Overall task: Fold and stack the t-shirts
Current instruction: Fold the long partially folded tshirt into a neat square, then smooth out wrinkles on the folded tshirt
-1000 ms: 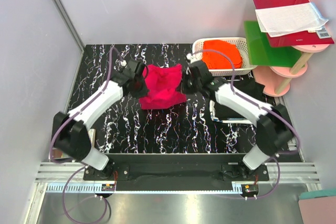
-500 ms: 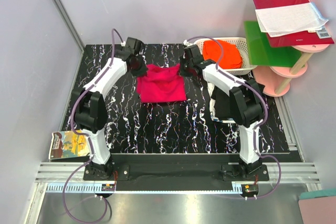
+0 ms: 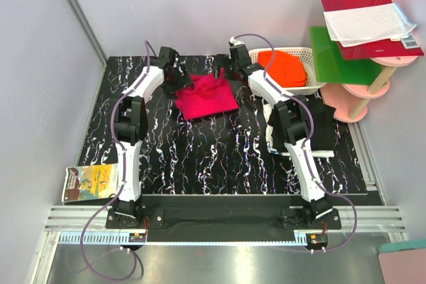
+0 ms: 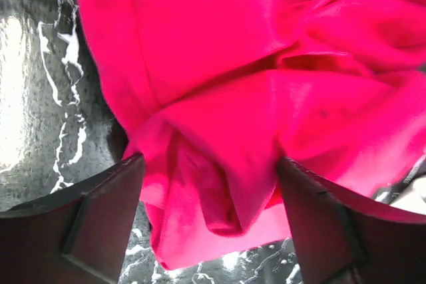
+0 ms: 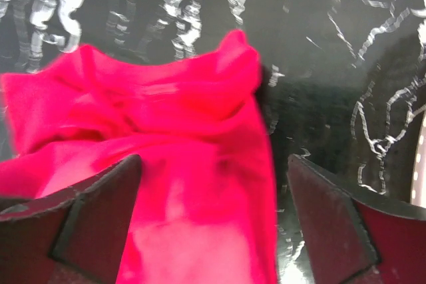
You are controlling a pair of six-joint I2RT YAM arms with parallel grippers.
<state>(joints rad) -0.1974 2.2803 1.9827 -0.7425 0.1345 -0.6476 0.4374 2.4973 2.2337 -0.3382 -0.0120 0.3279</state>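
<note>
A crimson t-shirt (image 3: 206,96) lies folded and a little rumpled on the far middle of the black marbled table (image 3: 200,157). My left gripper (image 3: 174,83) is at its far left corner and my right gripper (image 3: 223,71) at its far right corner. In the left wrist view the left gripper (image 4: 210,231) stands open, and a loose fold of the crimson t-shirt (image 4: 219,131) lies between its fingers (image 4: 86,224). In the right wrist view the right gripper (image 5: 213,231) is open too, over the crimson t-shirt (image 5: 166,138). An orange t-shirt (image 3: 286,68) fills the white basket (image 3: 314,84).
A black and white garment (image 3: 313,128) lies at the table's right side under the right arm. A picture book (image 3: 90,183) rests on the table's near left corner. A pink stand (image 3: 363,94) with a green board and a red book is outside on the right.
Both arms carried the crimson t-shirt toward the far edge, then both grippers opened and let go of it. The shirt now rests on the table.
</note>
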